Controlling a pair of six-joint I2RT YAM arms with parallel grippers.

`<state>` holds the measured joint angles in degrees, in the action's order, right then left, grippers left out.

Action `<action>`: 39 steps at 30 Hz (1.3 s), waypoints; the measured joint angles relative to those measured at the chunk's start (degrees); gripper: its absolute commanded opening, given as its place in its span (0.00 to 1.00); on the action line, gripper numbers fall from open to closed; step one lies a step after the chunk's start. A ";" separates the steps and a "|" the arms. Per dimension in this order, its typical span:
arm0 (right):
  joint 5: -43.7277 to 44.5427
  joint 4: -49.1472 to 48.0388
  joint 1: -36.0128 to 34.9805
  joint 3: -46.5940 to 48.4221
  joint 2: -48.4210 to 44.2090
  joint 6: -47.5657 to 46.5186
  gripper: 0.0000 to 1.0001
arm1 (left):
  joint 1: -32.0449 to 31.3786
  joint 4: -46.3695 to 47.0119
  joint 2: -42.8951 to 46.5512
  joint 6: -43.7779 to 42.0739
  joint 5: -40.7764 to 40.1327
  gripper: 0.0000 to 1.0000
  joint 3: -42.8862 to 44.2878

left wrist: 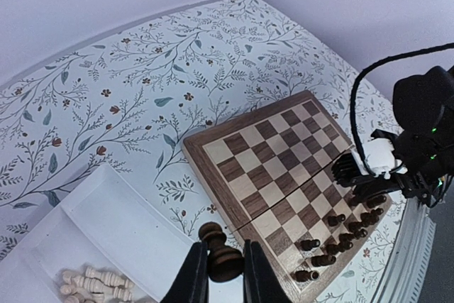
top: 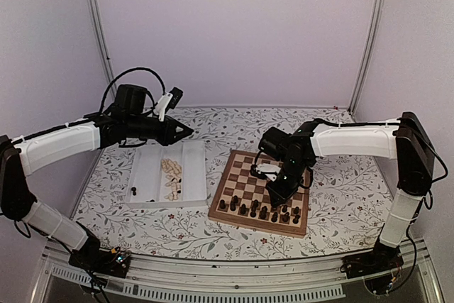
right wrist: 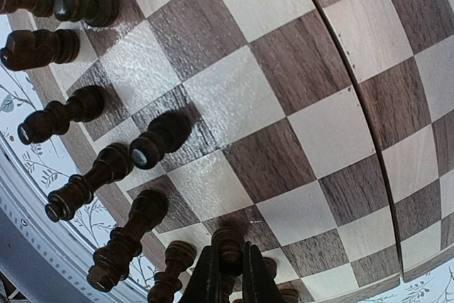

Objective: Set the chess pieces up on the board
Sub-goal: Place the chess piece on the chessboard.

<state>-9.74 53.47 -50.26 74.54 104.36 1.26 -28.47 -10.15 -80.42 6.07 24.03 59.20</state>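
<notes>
Left claw (left wrist: 224, 260) clenched on a dark chess piece (left wrist: 221, 250), aloft near the white tray (top: 145, 168). Right claw (right wrist: 228, 274) clenched on a second dark piece (right wrist: 228, 240) at the board's (top: 237, 172) near rows, among standing dark pieces (right wrist: 78, 108).

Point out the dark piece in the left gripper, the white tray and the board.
dark piece (left wrist: 225, 263): left wrist view, its base.
white tray (top: 149, 169): top view, bare left compartment.
board (top: 245, 175): top view, bare square.
</notes>
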 measured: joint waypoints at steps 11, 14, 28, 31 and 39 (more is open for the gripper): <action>0.22 -0.02 0.00 -0.07 0.00 0.00 0.16 | 0.00 -0.02 -0.61 0.04 0.48 0.06 0.00; 0.17 0.00 0.00 -0.07 0.00 0.02 0.16 | 0.00 -0.02 -0.61 0.09 0.68 0.06 0.00; 0.11 0.09 0.00 -0.07 0.00 0.00 0.11 | 0.04 -0.02 -0.70 0.17 1.01 0.06 0.00; 0.09 0.13 0.00 -0.07 0.00 0.02 0.11 | 0.04 0.00 -0.72 0.17 1.01 0.06 0.00; 0.11 0.22 0.00 -0.24 -0.13 0.04 0.09 | 0.04 -0.02 -0.72 0.20 1.05 0.06 0.00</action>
<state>-9.63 53.69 -50.26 74.30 104.22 1.30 -28.42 -10.17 -81.14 6.26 25.08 59.20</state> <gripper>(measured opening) 0.108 0.155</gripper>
